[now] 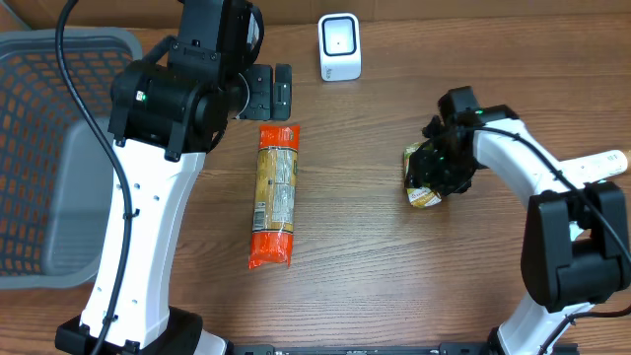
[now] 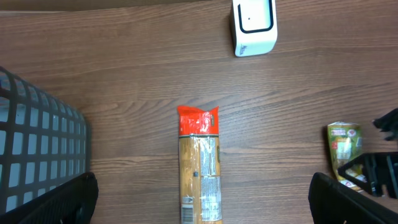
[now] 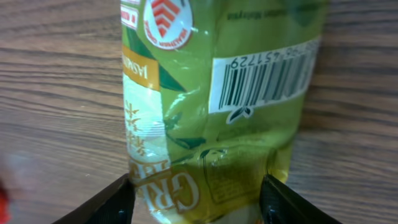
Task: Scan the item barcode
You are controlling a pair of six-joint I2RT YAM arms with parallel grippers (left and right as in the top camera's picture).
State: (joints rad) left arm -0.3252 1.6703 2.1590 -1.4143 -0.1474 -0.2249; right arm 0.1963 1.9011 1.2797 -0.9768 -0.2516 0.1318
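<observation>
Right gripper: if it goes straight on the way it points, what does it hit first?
The green-and-yellow plastic packet with the barcode. It lies directly ahead, between the fingers of the right gripper, on the brown wooden table. Whether the pads touch it is unclear.

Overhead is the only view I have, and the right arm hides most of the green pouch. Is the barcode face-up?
Observer: Yes. The right wrist view shows the barcode facing the camera, on a white patch of the green pouch.
Operator: Gripped?
Observer: Can't tell. The right hand straddles the pouch's lower end, with its fingers at either edge; contact isn't clear.
Operator: Other side?
Observer: In the left wrist view the left hand is spread wide and holds nothing. The long orange-ended packet lies flat between its fingertips in the picture.
</observation>
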